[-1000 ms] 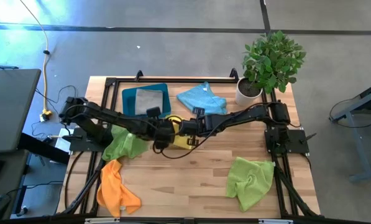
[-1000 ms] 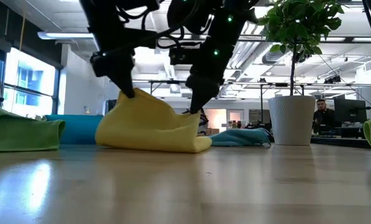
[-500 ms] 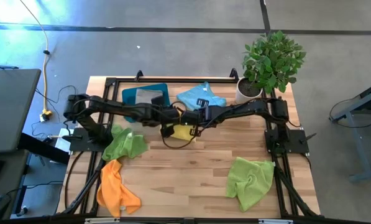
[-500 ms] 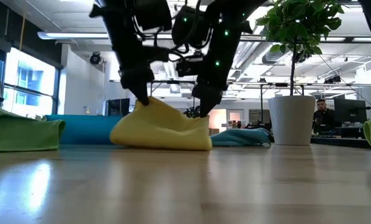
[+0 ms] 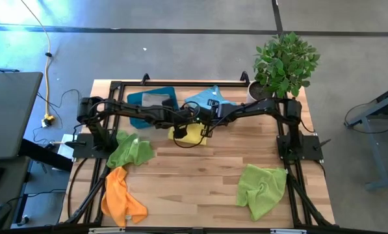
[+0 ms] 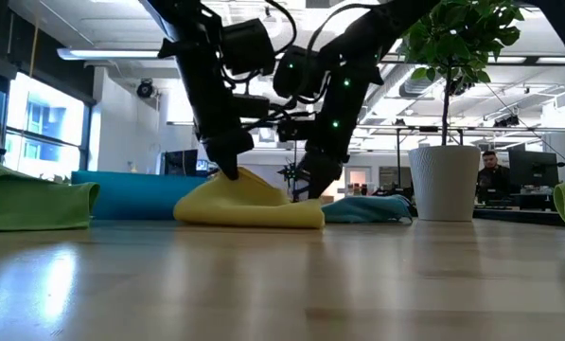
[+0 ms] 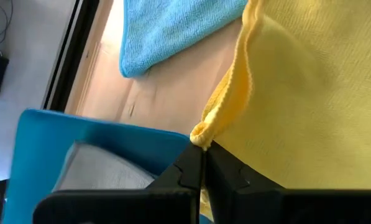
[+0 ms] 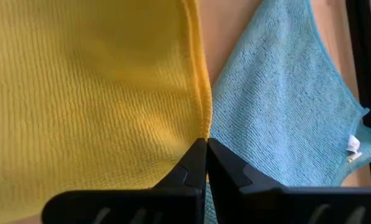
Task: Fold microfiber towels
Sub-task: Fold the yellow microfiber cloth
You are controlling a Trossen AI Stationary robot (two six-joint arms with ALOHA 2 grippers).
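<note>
Mid-fold on yellow towel (image 5: 191, 134), lying near bench (image 5: 194, 188) centre, toward the far side, between teal tray (image 5: 137, 102) and light blue towel (image 5: 212, 101). Left end effector (image 7: 202, 163) pinched shut on one yellow corner, fingers fully together with hem bunched at the tips. Right end effector (image 8: 206, 158) likewise clamped on the other yellow edge, just beside the light blue towel. In low view both end effectors down close to bench, cloth draped low between them in a soft hump, lower layer already flat on the wood.

Grey towel (image 5: 156, 103) sitting folded in tray. Lime green towel (image 5: 130, 150) crumpled at left side, orange towel (image 5: 121, 195) in near-left corner, second lime green towel (image 5: 262, 188) crumpled near-right. Potted plant (image 5: 281, 65) in far-right corner, well clear.

Handling judgement: light, limp, no stiffness, sags wherever unsupported; terry pile grippy, unlikely to slip from a tight pinch but likely to drag the lower layer or snag the neighbouring blue cloth. Not fragile. Best hold at corners or along the stitched hem, two adjacent corners at once to keep the edge taut; mid-panel grabs would only bunch it. Probably about to lay carried edge onto opposite edge; risk of misaligned hems if released unevenly. Most towels unfolded yet, task early on.
</note>
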